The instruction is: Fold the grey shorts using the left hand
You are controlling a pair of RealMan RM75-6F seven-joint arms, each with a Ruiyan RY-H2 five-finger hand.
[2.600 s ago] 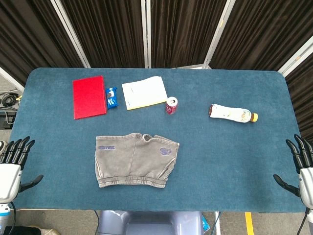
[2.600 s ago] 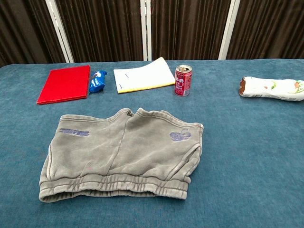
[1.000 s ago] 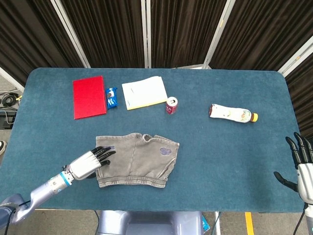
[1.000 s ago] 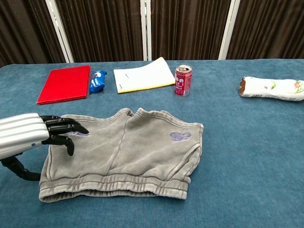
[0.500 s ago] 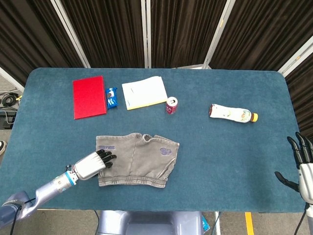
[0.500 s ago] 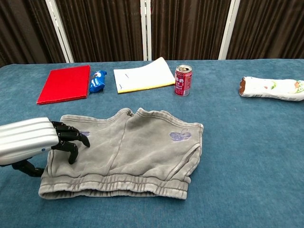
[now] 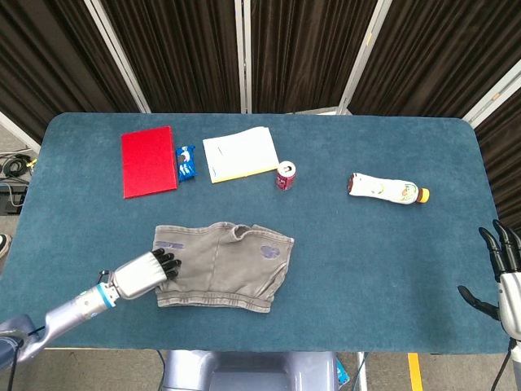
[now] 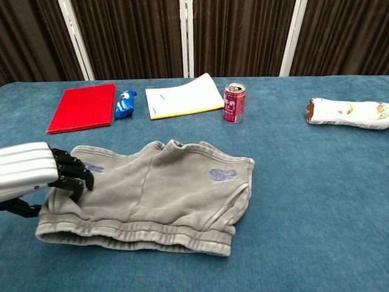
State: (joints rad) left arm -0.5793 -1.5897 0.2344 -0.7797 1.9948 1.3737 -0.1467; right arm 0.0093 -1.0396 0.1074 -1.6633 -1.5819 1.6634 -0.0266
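Resting on the grey shorts (image 7: 224, 265), my left hand (image 7: 145, 274) lies over their left edge with its dark fingers (image 8: 72, 171) curled down onto the cloth. From the chest view I cannot tell whether any fabric is actually pinched between thumb and fingers or only pressed, so I log the grasp as undetermined.

Shorts lie flat on the blue table (image 7: 383, 252), waistband toward the near edge, leg openings toward the far side. A purple print sits on the leg away from the left hand, another small purple mark just beyond the fingers.

Right hand (image 7: 503, 277) is well apart from the shorts, at the table's near right corner, fingers spread and holding nothing.

Other items, all placed relative to the shorts:
- red notebook (image 7: 148, 160), beyond the shorts on the far left, lying flat.
- blue snack packet (image 7: 186, 162), just beside the red notebook on its right.
- white notepad (image 7: 241, 153), straight beyond the shorts, cover slightly raised at one corner.
- red drink can (image 7: 285, 175), upright, beyond the shorts' right end, near the notepad. Whether it is opened I cannot tell.
- white bottle (image 7: 387, 189) with an orange cap, on its side, well to the right of the shorts.
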